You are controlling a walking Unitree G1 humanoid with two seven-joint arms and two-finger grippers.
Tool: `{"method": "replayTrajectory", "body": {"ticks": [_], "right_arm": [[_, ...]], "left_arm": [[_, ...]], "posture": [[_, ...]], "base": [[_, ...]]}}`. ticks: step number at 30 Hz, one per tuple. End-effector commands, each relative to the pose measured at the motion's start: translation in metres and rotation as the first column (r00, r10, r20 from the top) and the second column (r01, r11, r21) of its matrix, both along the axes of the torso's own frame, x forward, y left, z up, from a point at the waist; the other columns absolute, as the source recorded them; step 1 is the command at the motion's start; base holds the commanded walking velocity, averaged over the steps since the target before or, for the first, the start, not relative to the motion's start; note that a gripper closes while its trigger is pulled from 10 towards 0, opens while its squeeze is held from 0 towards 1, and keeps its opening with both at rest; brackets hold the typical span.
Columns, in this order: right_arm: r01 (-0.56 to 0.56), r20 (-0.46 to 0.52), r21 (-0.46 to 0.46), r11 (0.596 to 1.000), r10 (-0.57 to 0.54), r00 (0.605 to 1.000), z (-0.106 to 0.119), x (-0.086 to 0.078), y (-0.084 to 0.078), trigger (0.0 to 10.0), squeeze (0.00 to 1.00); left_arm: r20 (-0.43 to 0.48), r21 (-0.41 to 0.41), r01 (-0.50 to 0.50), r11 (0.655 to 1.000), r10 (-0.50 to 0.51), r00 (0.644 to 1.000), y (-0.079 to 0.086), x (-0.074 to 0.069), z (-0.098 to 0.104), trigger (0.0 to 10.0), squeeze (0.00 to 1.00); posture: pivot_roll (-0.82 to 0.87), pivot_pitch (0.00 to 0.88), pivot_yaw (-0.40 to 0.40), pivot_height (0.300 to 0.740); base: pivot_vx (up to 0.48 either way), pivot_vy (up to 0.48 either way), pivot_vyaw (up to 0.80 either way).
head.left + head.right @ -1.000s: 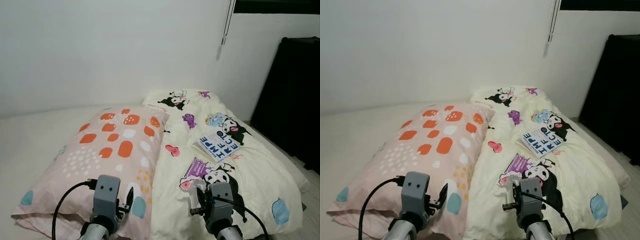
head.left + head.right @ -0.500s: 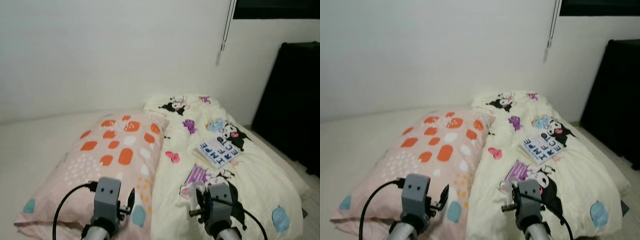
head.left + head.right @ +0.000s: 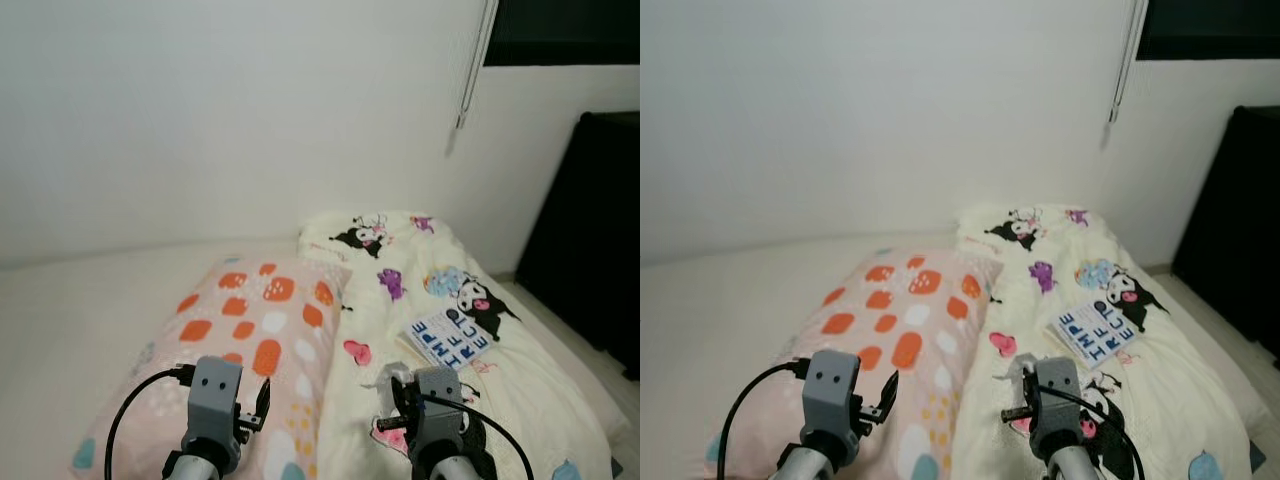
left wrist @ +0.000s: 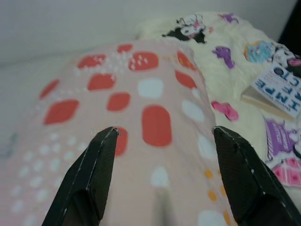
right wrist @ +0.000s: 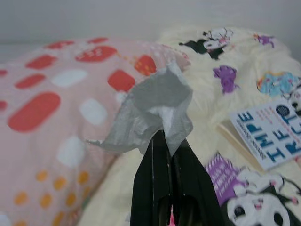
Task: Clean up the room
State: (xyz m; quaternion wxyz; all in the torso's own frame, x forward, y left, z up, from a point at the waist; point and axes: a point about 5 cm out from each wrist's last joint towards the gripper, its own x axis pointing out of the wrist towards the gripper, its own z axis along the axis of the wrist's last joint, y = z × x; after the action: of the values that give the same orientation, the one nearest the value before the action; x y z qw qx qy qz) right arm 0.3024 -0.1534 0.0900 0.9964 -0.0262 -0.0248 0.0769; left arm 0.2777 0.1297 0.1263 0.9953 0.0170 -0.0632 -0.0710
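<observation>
The right gripper (image 5: 165, 141) has its fingers pressed together on a crumpled tissue (image 5: 153, 115), held above the blanket (image 3: 500, 390). The left gripper (image 4: 162, 141) is spread wide over the pillow (image 3: 265, 320). Farther away, a book (image 3: 450, 338) lies on the blanket.

Left gripper (image 4: 162, 134) jaws spread wide; right gripper (image 5: 164, 141) jaws pinched together, both arms raised.
</observation>
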Motion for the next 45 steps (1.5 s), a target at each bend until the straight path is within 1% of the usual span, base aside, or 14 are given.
{"method": "replayTrajectory", "body": {"ticks": [1,12,22,23,26,27,29,30,31,32,33,35,40,45], "right_arm": [[-0.005,-0.018,0.004,1.0,0.005,1.0,-0.004,-0.002,0.002,10.0,0.0],[-0.02,-0.015,0.008,1.0,0.021,1.0,-0.003,-0.002,0.008,10.0,0.0],[-0.032,-0.017,0.011,0.999,0.032,0.999,-0.003,-0.002,0.008,10.0,0.0],[-0.036,-0.031,0.025,0.999,0.036,0.999,-0.006,-0.002,0.009,10.0,0.0],[-0.041,-0.056,0.023,0.999,0.042,0.998,-0.01,-0.003,0.011,10.0,0.0],[-0.046,-0.089,0.028,0.999,0.049,0.995,-0.017,-0.004,0.012,10.0,0.0],[-0.046,-0.089,0.028,0.999,0.049,0.995,-0.017,-0.004,0.012,10.0,0.0],[-0.05,-0.124,0.032,0.998,0.054,0.991,-0.024,-0.005,0.013,10.0,0.0],[-0.05,-0.124,0.032,0.998,0.054,0.991,-0.024,-0.005,0.013,10.0,0.0],[-0.076,-0.203,-0.02,0.997,0.07,0.977,-0.039,-0.009,0.016,10.0,0.0],[-0.076,-0.203,-0.02,0.997,0.07,0.977,-0.039,-0.009,0.016,10.0,0.0],[-0.091,-0.238,-0.045,0.995,0.078,0.968,-0.046,-0.012,0.017,10.0,0.0],[-0.095,-0.255,-0.032,0.995,0.084,0.963,-0.049,-0.014,0.019,10.0,0.0],[-0.108,-0.258,-0.019,0.994,0.1,0.961,-0.049,-0.015,0.022,10.0,0.0]], "left_arm": [[-0.011,0.01,0.006,1.0,-0.006,1.0,0.0,-0.002,-0.004,10.0,0.0],[-0.035,-0.005,-0.003,1.0,0.003,0.999,0.002,-0.002,-0.009,10.0,0.0],[-0.031,-0.002,-0.004,1.0,0.004,1.0,0.003,-0.003,-0.01,10.0,0.0],[-0.047,-0.005,-0.003,1.0,0.003,0.999,0.003,-0.004,-0.014,10.0,0.0],[-0.068,-0.006,0.0,1.0,-0.001,0.998,0.003,-0.004,-0.018,10.0,0.0],[-0.097,0.006,0.005,1.0,-0.005,0.995,0.003,-0.005,-0.027,10.0,0.0],[-0.097,0.006,0.005,1.0,-0.005,0.995,0.003,-0.005,-0.027,10.0,0.0],[-0.117,0.023,0.011,1.0,-0.008,0.993,0.003,-0.006,-0.034,10.0,0.0],[-0.117,0.023,0.011,1.0,-0.008,0.993,0.003,-0.006,-0.034,10.0,0.0],[-0.14,0.054,0.04,0.998,-0.032,0.99,0.0,-0.011,-0.044,10.0,0.0],[-0.14,0.054,0.04,0.998,-0.032,0.99,0.0,-0.011,-0.044,10.0,0.0],[-0.144,0.058,0.052,0.997,-0.043,0.989,-0.003,-0.013,-0.046,10.0,0.0],[-0.14,0.069,0.048,0.996,-0.038,0.989,-0.003,-0.014,-0.046,10.0,0.0],[-0.135,0.079,0.05,0.996,-0.039,0.99,-0.004,-0.014,-0.046,10.0,0.0]], "posture": [[0.02,0.121,-0.037,0.706],[0.01,0.105,-0.041,0.74],[0.01,0.104,-0.046,0.74],[0.01,0.104,-0.046,0.74],[0.01,0.108,-0.047,0.74],[0.01,0.114,-0.05,0.74],[0.01,0.114,-0.05,0.74],[0.02,0.117,-0.05,0.74],[0.02,0.117,-0.05,0.74],[0.02,0.125,-0.058,0.74],[0.02,0.125,-0.058,0.74],[0.02,0.127,-0.059,0.74],[0.02,0.132,-0.059,0.74],[0.01,0.138,-0.062,0.74]], "base": [[0.0,0.0,0.0],[0.0,0.0,0.0],[0.0,0.0,0.0],[0.0,0.0,0.0],[0.0,0.0,0.0],[0.0,0.0,0.0],[0.0,0.0,0.0],[0.0,0.0,0.0],[0.0,0.0,0.0],[0.0,0.0,0.0],[0.0,0.0,0.0],[0.0,0.0,0.0],[0.0,0.0,0.0],[0.0,0.0,-0.8]]}}
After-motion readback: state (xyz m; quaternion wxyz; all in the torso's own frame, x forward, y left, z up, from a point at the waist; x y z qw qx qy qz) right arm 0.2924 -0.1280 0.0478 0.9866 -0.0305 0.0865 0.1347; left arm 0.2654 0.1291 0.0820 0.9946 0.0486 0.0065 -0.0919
